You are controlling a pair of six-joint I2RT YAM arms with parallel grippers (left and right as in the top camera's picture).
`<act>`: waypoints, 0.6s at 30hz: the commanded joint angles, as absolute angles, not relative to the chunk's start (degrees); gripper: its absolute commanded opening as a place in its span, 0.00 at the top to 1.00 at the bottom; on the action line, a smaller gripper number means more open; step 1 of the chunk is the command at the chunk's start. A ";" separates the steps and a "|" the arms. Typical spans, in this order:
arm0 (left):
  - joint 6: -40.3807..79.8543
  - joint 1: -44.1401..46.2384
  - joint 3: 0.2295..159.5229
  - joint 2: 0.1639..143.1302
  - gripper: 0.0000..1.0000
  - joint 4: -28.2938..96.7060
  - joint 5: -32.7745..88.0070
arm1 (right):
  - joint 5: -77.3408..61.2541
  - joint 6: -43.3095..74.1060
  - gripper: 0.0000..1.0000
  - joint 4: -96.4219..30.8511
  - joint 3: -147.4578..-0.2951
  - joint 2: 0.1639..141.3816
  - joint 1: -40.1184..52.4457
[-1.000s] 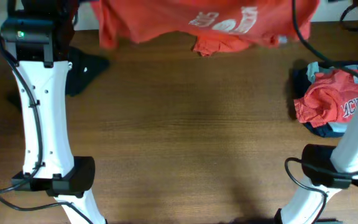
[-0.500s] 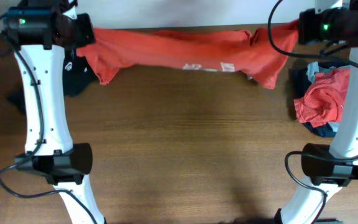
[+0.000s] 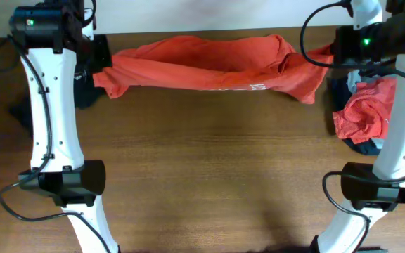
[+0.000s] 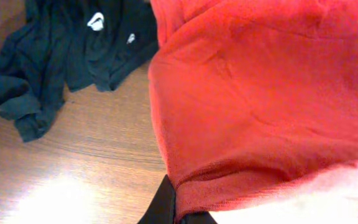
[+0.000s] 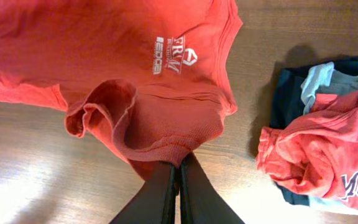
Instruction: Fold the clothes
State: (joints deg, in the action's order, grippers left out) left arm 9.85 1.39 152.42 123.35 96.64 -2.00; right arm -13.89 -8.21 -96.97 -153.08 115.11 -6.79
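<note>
The orange-red T-shirt [image 3: 209, 67] hangs stretched across the far side of the table between both arms, sagging in the middle. My left gripper [image 3: 103, 62] is shut on its left end; in the left wrist view the hem [image 4: 241, 186] is pinched at the jaws [image 4: 178, 210]. Shut on the right end is my right gripper [image 3: 330, 53], with fabric bunched at its fingertips [image 5: 179, 163]. The white print [image 5: 174, 55] faces the right wrist camera. A black garment [image 4: 55, 56] with small white marks lies crumpled on the table at the far left [image 3: 84, 90].
A pile of crumpled clothes [image 3: 365, 114], red with white lettering over dark blue and light blue pieces, sits at the right edge [image 5: 328, 146]. Brown wooden table [image 3: 209, 169] stretches toward the front. Both white arm bases stand at the near corners.
The T-shirt has come down from high near the camera and been pulled out lengthwise. Both grippers moved well toward the front and lower, still holding its ends.
</note>
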 commanded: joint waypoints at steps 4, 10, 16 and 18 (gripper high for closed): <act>7.94 4.40 152.62 121.43 0.99 96.71 0.43 | -12.73 -6.59 0.96 -97.34 -147.59 104.05 -7.25; 7.14 6.66 152.03 117.54 0.99 96.71 -0.23 | -11.55 -7.05 0.96 -97.34 -132.44 95.26 -7.25; 7.46 6.61 142.54 111.13 0.99 96.71 -2.79 | -11.55 -7.05 0.96 -97.32 -121.40 91.31 -7.25; 8.97 6.61 136.81 108.25 0.99 96.71 -5.48 | -11.55 -7.05 0.96 -97.32 -119.83 90.59 -7.25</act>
State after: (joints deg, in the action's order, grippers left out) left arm 8.14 6.96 143.02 113.01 96.68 -1.54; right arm -12.19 -7.33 -96.97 -122.17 91.88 -6.79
